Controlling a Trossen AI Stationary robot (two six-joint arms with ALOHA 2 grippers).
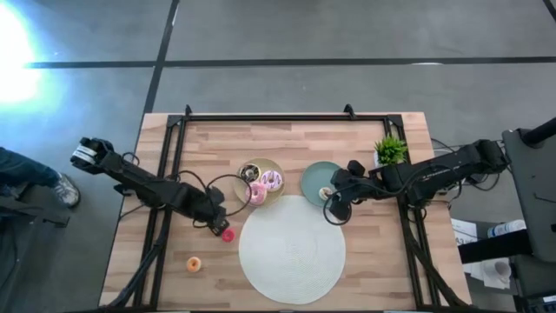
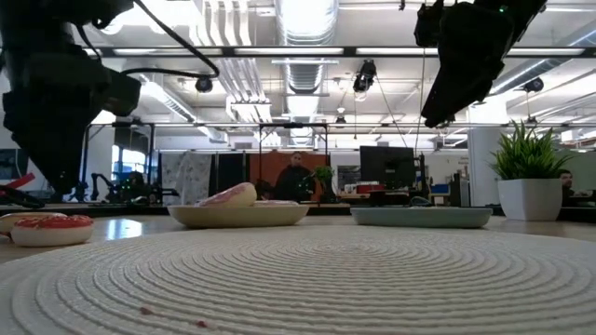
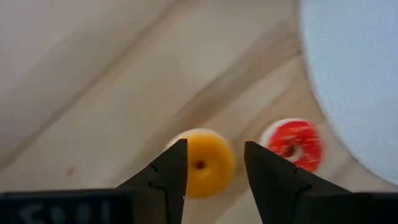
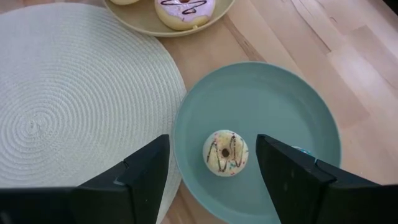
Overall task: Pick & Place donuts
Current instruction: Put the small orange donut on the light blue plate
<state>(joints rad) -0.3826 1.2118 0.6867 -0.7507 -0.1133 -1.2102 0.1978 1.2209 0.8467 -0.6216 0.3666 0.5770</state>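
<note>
Worktop: a pale wood worktop [image 1: 287, 139] inside a black frame is carrying a big white woven mat [image 1: 292, 249] at its near middle, a beige plate [image 1: 244, 164] and a teal plate [image 1: 314, 176] just behind the mat, and a potted plant [image 1: 390, 150] at the far right.
Room: grey floor is showing around the worktop in the high view; the low view is looking into a lit workshop with ceiling ducts, monitors and a person [image 2: 294, 177] far behind.
Left fingers: the left gripper [image 1: 217, 225] is hovering over bare wood left of the mat, its fingers [image 3: 166, 177] spread apart and gripping nothing, framing an orange mini donut [image 3: 202, 163] in the wrist view.
Right fingers: the right gripper [image 1: 336, 205] is hanging over the teal plate's near edge, fingers [image 4: 144, 169] wide apart and empty, either side of a cream mini donut [image 4: 225, 152].
Donuts: the red-pink mini donut [image 1: 228, 235] is lying just beside the left gripper; the orange one is sitting nearer the front left; the beige plate is holding the larger donuts, one pale with dark drizzle [image 4: 185, 10]; the cream one is resting on the teal plate.
</note>
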